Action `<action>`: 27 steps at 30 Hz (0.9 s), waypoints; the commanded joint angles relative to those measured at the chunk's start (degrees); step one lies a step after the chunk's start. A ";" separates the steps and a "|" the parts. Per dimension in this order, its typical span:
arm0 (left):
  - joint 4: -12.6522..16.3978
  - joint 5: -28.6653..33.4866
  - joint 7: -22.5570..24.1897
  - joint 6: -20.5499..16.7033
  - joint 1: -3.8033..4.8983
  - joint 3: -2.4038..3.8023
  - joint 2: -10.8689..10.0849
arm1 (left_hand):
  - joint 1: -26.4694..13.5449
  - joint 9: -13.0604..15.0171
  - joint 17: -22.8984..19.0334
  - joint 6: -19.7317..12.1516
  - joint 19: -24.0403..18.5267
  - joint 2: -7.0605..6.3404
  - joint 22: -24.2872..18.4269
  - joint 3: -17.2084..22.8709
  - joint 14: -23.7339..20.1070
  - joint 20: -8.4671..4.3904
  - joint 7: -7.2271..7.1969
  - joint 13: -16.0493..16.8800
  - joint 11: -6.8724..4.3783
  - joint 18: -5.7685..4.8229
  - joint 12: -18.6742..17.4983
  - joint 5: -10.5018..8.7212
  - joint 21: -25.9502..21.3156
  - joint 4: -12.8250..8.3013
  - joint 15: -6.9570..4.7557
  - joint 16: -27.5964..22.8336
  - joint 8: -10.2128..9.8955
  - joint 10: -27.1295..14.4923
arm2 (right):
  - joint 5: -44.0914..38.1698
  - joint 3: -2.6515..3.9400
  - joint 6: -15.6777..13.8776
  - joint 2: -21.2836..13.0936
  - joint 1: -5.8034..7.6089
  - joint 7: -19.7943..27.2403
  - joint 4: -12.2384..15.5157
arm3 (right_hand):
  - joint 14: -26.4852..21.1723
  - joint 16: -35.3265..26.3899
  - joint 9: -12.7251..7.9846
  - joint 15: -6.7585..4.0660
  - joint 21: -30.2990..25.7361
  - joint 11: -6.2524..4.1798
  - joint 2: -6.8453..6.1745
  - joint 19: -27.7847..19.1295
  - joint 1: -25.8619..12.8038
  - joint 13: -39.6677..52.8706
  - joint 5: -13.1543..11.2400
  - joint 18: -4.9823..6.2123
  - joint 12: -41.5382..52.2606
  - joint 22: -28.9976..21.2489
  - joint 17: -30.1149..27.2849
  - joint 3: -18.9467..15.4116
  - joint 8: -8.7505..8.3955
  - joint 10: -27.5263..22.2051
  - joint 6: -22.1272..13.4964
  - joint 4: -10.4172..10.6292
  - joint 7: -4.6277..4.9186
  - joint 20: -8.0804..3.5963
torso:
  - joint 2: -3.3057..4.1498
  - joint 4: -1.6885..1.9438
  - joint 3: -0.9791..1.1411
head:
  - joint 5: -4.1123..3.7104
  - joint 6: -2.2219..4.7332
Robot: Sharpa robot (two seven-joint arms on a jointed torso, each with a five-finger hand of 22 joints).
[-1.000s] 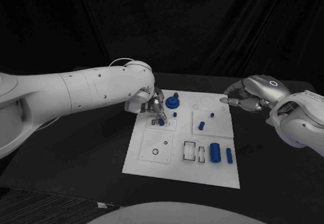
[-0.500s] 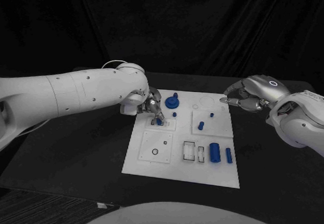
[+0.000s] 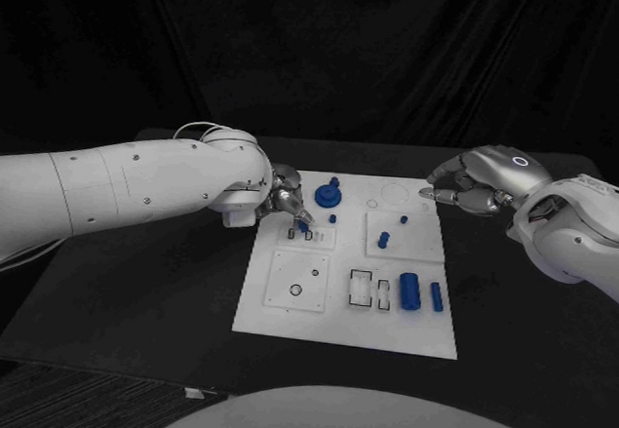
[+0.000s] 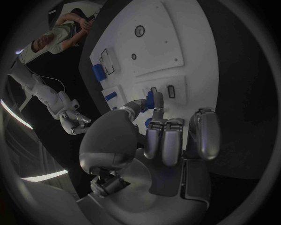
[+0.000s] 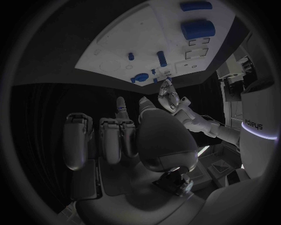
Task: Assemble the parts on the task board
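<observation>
The white task board (image 3: 334, 318) lies mid-table. My left hand (image 3: 285, 201) hovers over its upper-left panel. The fingertips (image 4: 157, 111) pinch a small blue part (image 3: 308, 235) that stands at one of two small slots there, also seen as the blue part (image 4: 150, 99) in the left wrist view. My right hand (image 3: 473, 188) hangs above the board's upper-right corner, fingers curled in, thumb apart from the fingers, nothing seen in it. On the board are a blue knob (image 3: 329, 194), a blue cylinder (image 3: 409, 290), a blue bar (image 3: 437, 297) and a short peg (image 3: 384, 240).
The board (image 5: 117, 47) has a lower-left panel with a ring hole (image 3: 295, 290) and a small hole. Black tabletop (image 3: 150, 292) surrounds the board on all sides. My left forearm (image 3: 114, 187) crosses the table's left part.
My left arm has swung out to the left while its fingertips stay at the small blue part by the slot. The right hand has not moved.
</observation>
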 commanded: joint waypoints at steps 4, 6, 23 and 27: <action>3.30 -1.99 4.32 -13.48 -0.10 0.02 -2.08 | -0.47 0.44 15.07 -0.09 -0.15 -0.38 10.06 0.76 6.06 0.01 -0.25 13.45 -0.49 0.97 -0.15 0.31 -0.12 0.04 -0.20 0.15 0.02 4.73 | -0.16 0.04 -4.14 -0.47 -0.89 0.26 0.45 | 6.11 0.15 -0.24 0.52 0.19 0.62 -0.03 2.52 1.17 15.08 3.07 0.35 0.14 12.78 15.10 -0.01 -0.37 6.08 0.69 -0.05 0.16 0.51 | 0.02 0.00 0.00 | 0.40 0.01; 4.26 -3.88 5.13 -16.52 -0.28 0.01 -2.83 | -0.84 0.66 15.07 0.04 -0.06 -0.54 10.11 0.82 6.06 0.00 -0.23 13.54 -0.50 0.95 -0.06 0.53 -0.06 0.29 -0.22 0.15 0.17 4.81 | -0.16 0.04 -4.93 -0.59 -1.11 0.44 0.45 | 6.11 0.15 -0.27 0.53 0.43 0.64 -0.03 2.65 1.27 15.08 3.44 0.29 0.14 12.86 15.10 0.01 -0.40 6.08 0.71 -0.06 0.19 0.52 | -0.01 -0.01 0.01 | 0.51 0.01; 7.97 -11.17 7.26 -33.81 -6.00 -0.02 -5.49 | -1.25 1.30 15.07 0.45 0.37 -0.46 10.36 1.14 6.06 -0.08 -0.42 13.88 -0.67 0.83 0.26 1.24 0.39 1.16 -0.35 0.15 0.63 5.09 | -0.16 0.04 -8.20 -1.12 -1.84 1.37 1.11 | 6.11 0.15 -0.46 0.66 0.37 0.80 -0.11 2.65 1.97 15.08 5.42 0.30 0.14 12.85 15.10 0.25 -0.57 6.08 0.77 -0.16 0.36 0.62 | 0.01 -0.01 0.02 | 1.27 0.01; 7.85 -11.34 7.44 -34.52 -6.83 -0.03 -5.16 | -1.35 1.30 15.07 0.34 0.32 -0.44 10.33 1.16 6.06 -0.10 -0.38 13.73 -0.65 0.86 0.12 1.23 0.28 1.32 -0.36 0.15 0.56 4.99 | -0.16 0.04 -8.47 -1.09 -1.88 1.56 1.22 | 6.11 0.15 -0.50 0.67 0.30 0.79 -0.09 2.62 2.13 15.08 5.75 0.32 0.14 12.83 15.10 0.34 -0.60 6.08 0.78 -0.18 0.33 0.63 | 0.03 -0.01 0.00 | 2.19 0.01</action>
